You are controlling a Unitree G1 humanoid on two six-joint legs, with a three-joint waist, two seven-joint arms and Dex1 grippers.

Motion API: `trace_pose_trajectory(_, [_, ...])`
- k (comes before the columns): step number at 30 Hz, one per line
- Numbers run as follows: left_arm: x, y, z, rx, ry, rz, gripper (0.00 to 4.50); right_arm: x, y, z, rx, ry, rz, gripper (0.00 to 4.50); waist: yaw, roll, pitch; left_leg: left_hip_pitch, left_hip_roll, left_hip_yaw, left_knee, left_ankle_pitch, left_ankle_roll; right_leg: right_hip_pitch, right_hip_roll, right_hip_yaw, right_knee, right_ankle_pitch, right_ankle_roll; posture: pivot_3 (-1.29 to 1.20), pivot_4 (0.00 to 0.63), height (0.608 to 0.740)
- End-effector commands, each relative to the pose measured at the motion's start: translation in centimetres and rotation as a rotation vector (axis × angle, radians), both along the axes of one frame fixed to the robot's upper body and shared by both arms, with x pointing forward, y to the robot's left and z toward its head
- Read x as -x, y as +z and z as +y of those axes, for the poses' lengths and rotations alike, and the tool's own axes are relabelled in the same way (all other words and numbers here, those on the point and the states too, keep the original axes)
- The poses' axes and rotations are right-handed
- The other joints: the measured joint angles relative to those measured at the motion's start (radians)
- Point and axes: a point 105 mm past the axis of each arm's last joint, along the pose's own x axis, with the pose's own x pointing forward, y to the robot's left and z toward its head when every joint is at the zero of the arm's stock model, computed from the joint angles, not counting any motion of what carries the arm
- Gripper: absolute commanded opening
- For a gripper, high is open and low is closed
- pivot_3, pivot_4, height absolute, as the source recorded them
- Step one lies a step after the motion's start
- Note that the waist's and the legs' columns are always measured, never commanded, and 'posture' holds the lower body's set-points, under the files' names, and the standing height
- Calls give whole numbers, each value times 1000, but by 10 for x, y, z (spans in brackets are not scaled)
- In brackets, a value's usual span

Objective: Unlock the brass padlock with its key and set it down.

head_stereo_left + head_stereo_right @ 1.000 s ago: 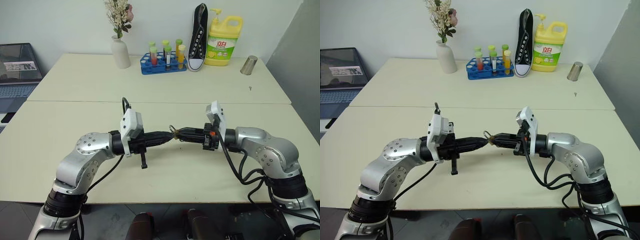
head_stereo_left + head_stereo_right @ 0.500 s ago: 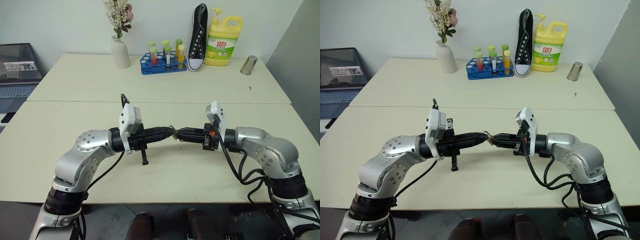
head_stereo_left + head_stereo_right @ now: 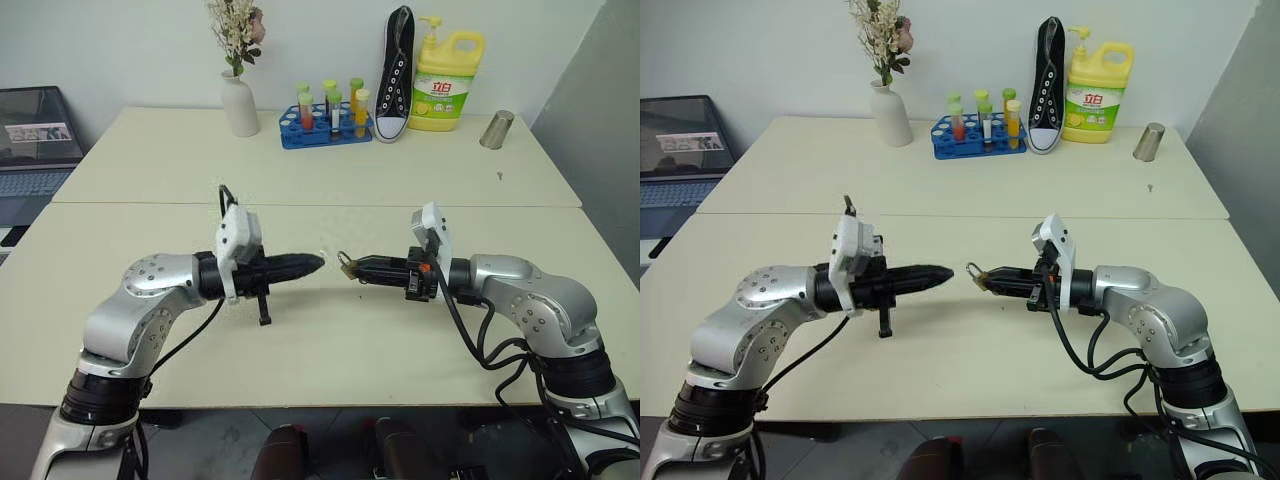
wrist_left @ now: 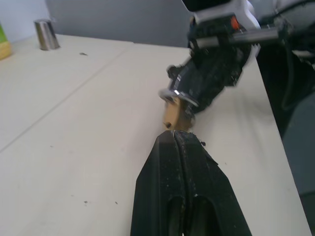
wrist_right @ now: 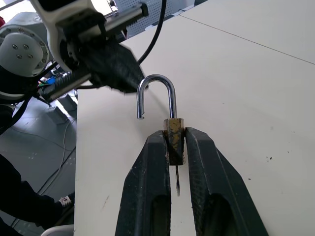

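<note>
With the shackle [image 5: 156, 93] already swung free of the brass padlock [image 5: 173, 138], the step in hand looks like bringing the left gripper back to the lock while the right holds it still. Nearest the robot, the two arms reach toward each other above the front of the desk, their tips apart with a small gap between them. The right gripper [image 5: 172, 147] has its jaws clenched on the padlock body, shackle pointing away from the fingers toward the other arm. A thin silvery piece hangs below the body between the fingers; it may be the key [image 5: 176, 183], though that is hard to confirm. The left gripper [image 4: 173, 140] has its jaws pressed fully together, and nothing can be seen between them.

To do this well, I would keep the right arm still above the desk, its jaws shut on the padlock so the lock does not skid or tip. Bringing the left arm in gently avoids knocking the open shackle.

Farther back, well apart from the work, stand a vase [image 3: 240, 103], a tube rack [image 3: 328, 125], a shoe [image 3: 396, 72], a yellow bottle [image 3: 447, 82] and a metal cup [image 3: 497, 130].
</note>
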Motion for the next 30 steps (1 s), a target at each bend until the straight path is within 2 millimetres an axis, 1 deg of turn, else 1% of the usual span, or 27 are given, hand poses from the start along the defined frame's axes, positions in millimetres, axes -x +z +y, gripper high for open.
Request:
trace_pose_trajectory(1, [9,3,-9,-11,-59,-46,0,6,8,3,-18,35,-36,140,0,0,0,0,0,0,0,0,0,0,0,0,0,0,0,0,150,740])
trace_pose_trajectory(5, [9,6,-19,31,-74,-47,0,6,8,3,-18,37,-35,140,0,0,0,0,0,0,0,0,0,0,0,0,0,0,0,0,150,740])
trace_pose_trajectory(8, [9,10,-21,56,-79,-41,0,7,8,3,-17,39,-34,140,0,0,0,0,0,0,0,0,0,0,0,0,0,0,0,0,150,740])
trace_pose_trajectory(12, [8,23,-24,118,-87,-13,0,8,7,3,-13,38,-31,140,0,0,0,0,0,0,0,0,0,0,0,0,0,0,0,0,150,740])
trace_pose_trajectory(19, [11,33,-27,171,-99,24,0,10,5,4,-10,42,-27,140,0,0,0,0,0,0,0,0,0,0,0,0,0,0,0,0,150,740])
trace_pose_trajectory(22, [10,32,-28,166,-94,23,0,10,5,4,-10,43,-26,140,0,0,0,0,0,0,0,0,0,0,0,0,0,0,0,0,150,740])
trace_pose_trajectory(26, [8,26,-29,141,-89,14,0,10,6,4,-11,45,-26,140,0,0,0,0,0,0,0,0,0,0,0,0,0,0,0,0,150,740])
trace_pose_trajectory(30, [5,32,-29,182,-74,22,0,10,6,4,-11,43,-25,140,0,0,0,0,0,0,0,0,0,0,0,0,0,0,0,0,150,740])
